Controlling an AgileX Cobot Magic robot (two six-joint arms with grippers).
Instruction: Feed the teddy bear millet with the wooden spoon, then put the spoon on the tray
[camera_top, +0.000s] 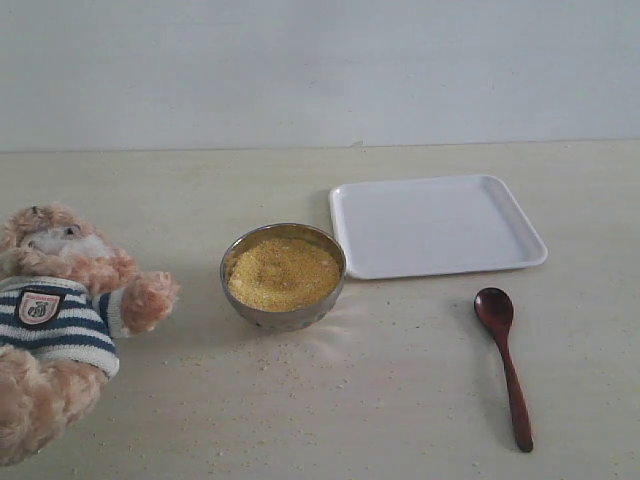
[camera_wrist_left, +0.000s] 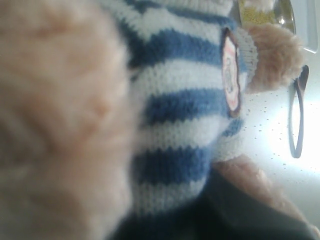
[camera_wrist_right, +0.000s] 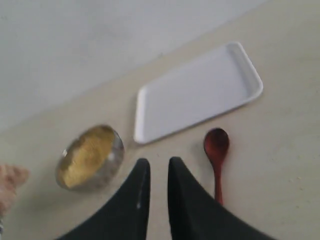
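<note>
1. Pale desk, speckled with loose grains.
2. One fluffy teddy bear in a striped knit shirt, at the left.
3. One flat white tray, rounded corners.
4. One shiny steel bowl beside the tray, heaped with yellow millet.
5. One slim, dark wooden spoon on the desk near the tray.
6. Right end effector: narrowly spread, empty. Left end effector: dark blur, cannot tell.

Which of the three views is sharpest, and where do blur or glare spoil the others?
Exterior view: sharpest, teddy bear and wooden spoon crisp. Left wrist view: near fur a blur, glare whitening the table. Right wrist view: slightly soft, tray edges smeared.
</note>
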